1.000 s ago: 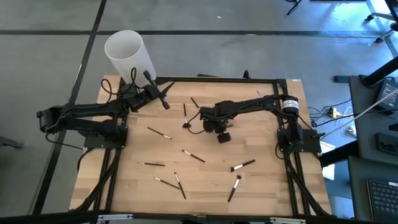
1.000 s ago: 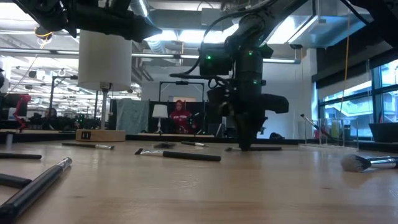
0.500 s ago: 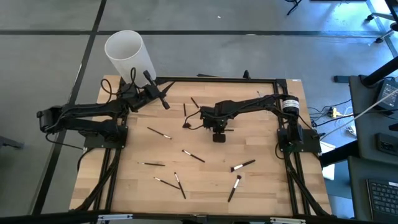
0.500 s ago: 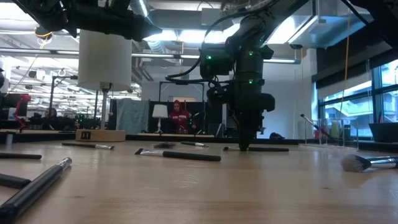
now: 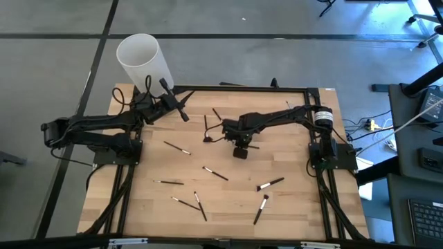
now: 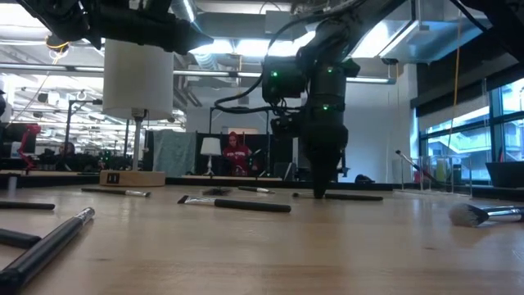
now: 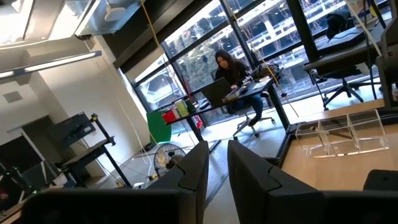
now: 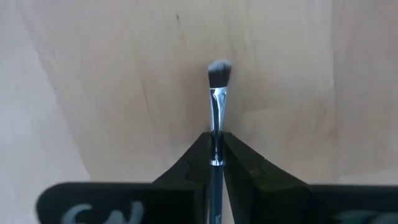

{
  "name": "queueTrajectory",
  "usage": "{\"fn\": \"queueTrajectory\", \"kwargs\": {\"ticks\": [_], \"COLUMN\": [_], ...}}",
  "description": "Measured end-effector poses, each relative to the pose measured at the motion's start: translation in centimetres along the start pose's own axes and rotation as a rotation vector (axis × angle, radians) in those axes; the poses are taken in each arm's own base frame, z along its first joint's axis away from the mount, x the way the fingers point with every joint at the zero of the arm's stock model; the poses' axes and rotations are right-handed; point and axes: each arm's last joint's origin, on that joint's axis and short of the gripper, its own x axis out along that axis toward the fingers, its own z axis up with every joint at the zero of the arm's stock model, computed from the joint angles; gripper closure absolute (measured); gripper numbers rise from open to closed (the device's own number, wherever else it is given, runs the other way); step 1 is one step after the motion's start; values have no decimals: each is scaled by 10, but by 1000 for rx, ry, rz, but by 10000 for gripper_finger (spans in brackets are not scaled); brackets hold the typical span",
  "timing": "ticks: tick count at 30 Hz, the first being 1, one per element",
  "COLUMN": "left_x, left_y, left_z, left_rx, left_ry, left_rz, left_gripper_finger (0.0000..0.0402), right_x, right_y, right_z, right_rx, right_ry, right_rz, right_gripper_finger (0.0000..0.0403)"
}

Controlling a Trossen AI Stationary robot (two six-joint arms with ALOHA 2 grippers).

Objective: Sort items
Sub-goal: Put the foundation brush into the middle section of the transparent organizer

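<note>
The right gripper (image 5: 240, 151) stands tip-down at the table (image 5: 291, 207) centre, clenched on a brush (image 8: 216, 118) lying flat between its fingers. Other brushes (image 5: 270, 184) lie scattered from 4 to 8 o'clock; bare wood lies toward 3 o'clock. The left gripper (image 5: 182, 113) hangs at 11 o'clock beside the white cylinder (image 5: 142, 61), fingers nearly closed on nothing. Since a second ago, the right wrist has turned.

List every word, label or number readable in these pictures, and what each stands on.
None reads clearly.
Pale letters on the right gripper body: cut off and blurred, unreadable.
Faint print on the handle of the brush it holds: too small to read.
Small label on the wooden block at the table's far edge: too small.
</note>
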Motion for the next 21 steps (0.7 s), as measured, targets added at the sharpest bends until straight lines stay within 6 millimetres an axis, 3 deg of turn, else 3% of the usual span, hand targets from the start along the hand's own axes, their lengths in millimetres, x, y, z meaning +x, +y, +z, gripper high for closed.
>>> {"fn": "queueTrajectory", "kwargs": {"ticks": [6,10,21], "left_x": [0,0,0], "left_y": [0,-1,-1], "left_z": [0,-1,0], "left_rx": [-21,-31,-50], "left_ry": [0,11,4], "left_rz": [-1,-10,-9], "left_gripper_finger": [345,347,347], "right_x": [-38,-55,-90], "right_y": [-1,-4,-33], "right_z": [8,-6,-109], "right_rx": [45,93,417], "right_ry": [-185,-293,-706], "right_rz": [-27,-78,-295], "right_gripper_finger": [366,366,366]}}
